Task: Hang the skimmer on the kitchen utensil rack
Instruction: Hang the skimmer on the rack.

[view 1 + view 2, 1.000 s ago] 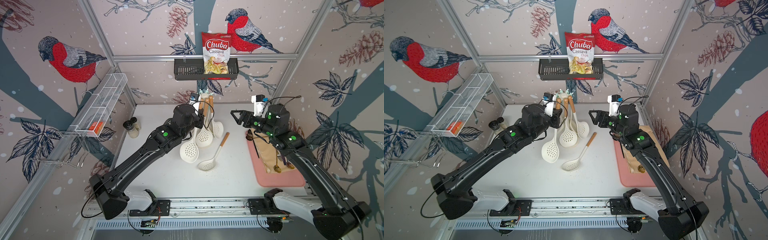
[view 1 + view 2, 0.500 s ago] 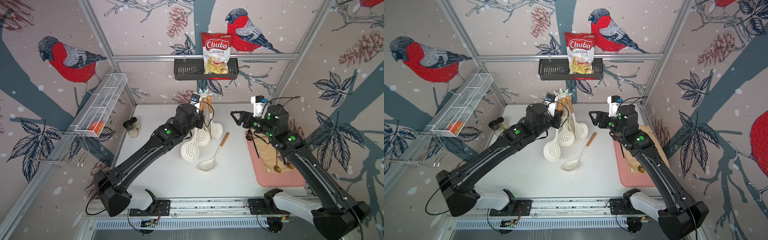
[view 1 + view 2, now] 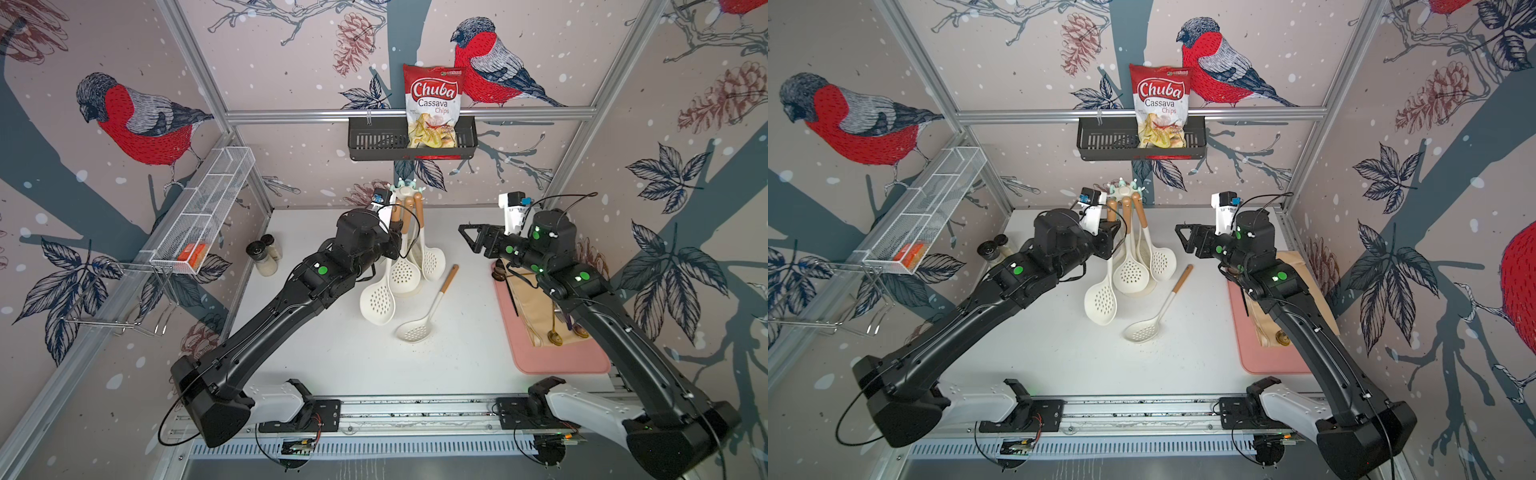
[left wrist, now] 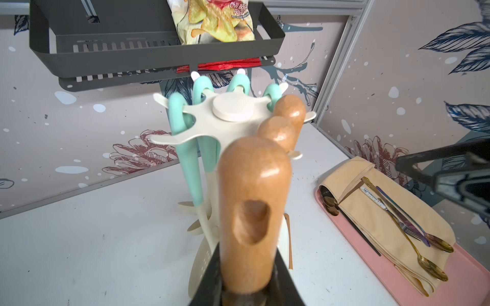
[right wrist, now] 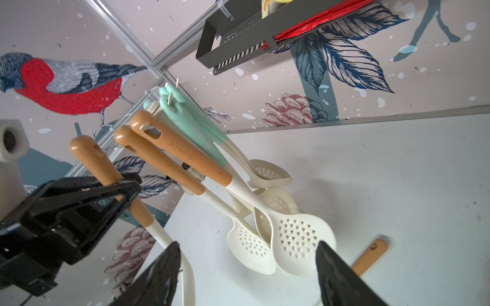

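The kitchen utensil rack (image 3: 406, 192) (image 3: 1123, 192) (image 4: 233, 110) stands at the back of the table. Two wood-handled skimmers and teal-handled utensils hang from its star arms. My left gripper (image 3: 395, 232) (image 3: 1111, 237) (image 4: 246, 280) is shut on the wooden handle of another skimmer (image 3: 377, 305) (image 4: 254, 198) (image 5: 103, 164). It holds this skimmer upright beside the rack top, its hanging hole clear of any arm. One more skimmer (image 3: 428, 307) (image 3: 1158, 307) lies flat on the table. My right gripper (image 3: 467, 237) (image 3: 1183, 237) (image 5: 246, 254) hovers open and empty right of the rack.
A pink tray (image 3: 557, 357) with a cutlery roll lies at the right. The black wall basket (image 3: 374, 141) holds a chips bag above the rack. Two shakers (image 3: 262, 253) stand at the left. A white wire mesh shelf (image 3: 208, 208) hangs on the left wall.
My left arm has shifted slightly, keeping the held skimmer beside the rack top. My right gripper's jaws stand a little wider.
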